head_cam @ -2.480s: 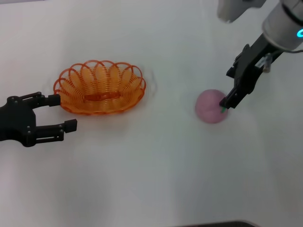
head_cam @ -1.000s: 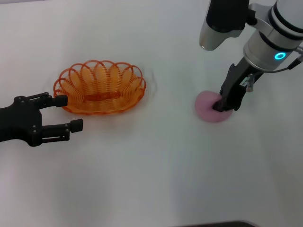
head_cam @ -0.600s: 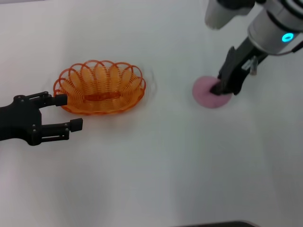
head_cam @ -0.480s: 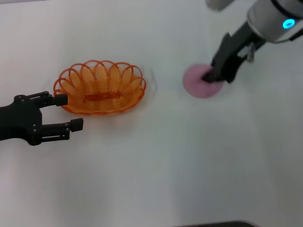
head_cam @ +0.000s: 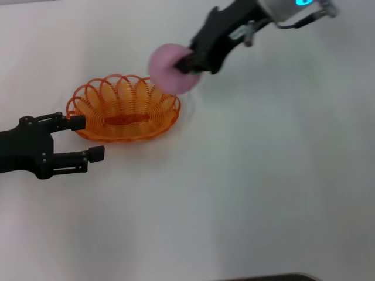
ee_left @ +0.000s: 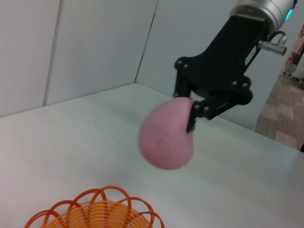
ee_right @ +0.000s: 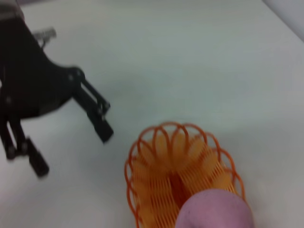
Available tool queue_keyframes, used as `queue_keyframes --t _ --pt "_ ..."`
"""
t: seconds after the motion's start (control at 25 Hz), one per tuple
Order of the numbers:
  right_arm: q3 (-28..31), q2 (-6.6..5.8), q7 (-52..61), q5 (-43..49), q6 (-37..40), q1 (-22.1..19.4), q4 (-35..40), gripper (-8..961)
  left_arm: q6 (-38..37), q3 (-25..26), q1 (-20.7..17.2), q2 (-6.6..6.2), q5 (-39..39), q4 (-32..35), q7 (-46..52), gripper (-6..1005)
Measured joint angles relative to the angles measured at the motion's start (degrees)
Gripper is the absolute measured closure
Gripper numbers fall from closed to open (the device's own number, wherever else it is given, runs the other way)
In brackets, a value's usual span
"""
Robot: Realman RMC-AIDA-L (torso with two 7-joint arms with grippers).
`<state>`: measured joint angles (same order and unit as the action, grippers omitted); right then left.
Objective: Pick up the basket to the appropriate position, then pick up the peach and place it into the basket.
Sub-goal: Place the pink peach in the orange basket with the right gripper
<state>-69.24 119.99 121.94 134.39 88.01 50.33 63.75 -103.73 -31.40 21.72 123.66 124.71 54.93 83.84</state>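
At the far left of the head view the left gripper [head_cam: 77,139] hovers low over the white table [head_cam: 246,187] with its fingers spread, the upper fingertip just at the left rim of the basket [head_cam: 124,109] and nothing between them. The basket sits on the table left of centre. Up and to the right, the right gripper [head_cam: 188,61] is pinching the peach [head_cam: 170,69], carrying it in the air over the basket's right rim.
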Motion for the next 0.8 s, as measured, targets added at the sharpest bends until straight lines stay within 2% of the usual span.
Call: queue_keyframes --t 0.16,0.2,0.24,0.4,0.64,0.8 --pt "-3.38 0.10 -0.03 -3.40 -6.97 2.88 -8.32 899 0.00 -0.17 0.00 0.02 0.00 -0.06 0.01 156" --pt "-4.84 0.15 -0.27 -4.91 -10.70 4.73 -13.22 897 0.00 -0.20 0.00 0.03 0.00 -0.09 0.01 156" --pt "-4.84 0.15 -0.27 -4.91 -10.70 4.73 -13.22 895 0.00 -0.20 0.00 0.05 0.00 -0.14 0.01 156" --pt "-8.54 0.32 -0.52 -7.30 -17.57 7.57 -21.34 886 0.04 -0.37 -0.02 0.16 0.00 -0.18 0.01 156" --pt "-12.35 0.40 -0.90 -12.36 -21.48 8.19 -24.62 688 0.36 -0.38 0.06 0.15 0.00 -1.14 0.01 156" --pt "-12.39 0.40 -0.99 -12.83 -21.51 8.10 -24.72 488 0.52 -0.81 0.32 0.11 0.00 -1.73 -0.02 156"
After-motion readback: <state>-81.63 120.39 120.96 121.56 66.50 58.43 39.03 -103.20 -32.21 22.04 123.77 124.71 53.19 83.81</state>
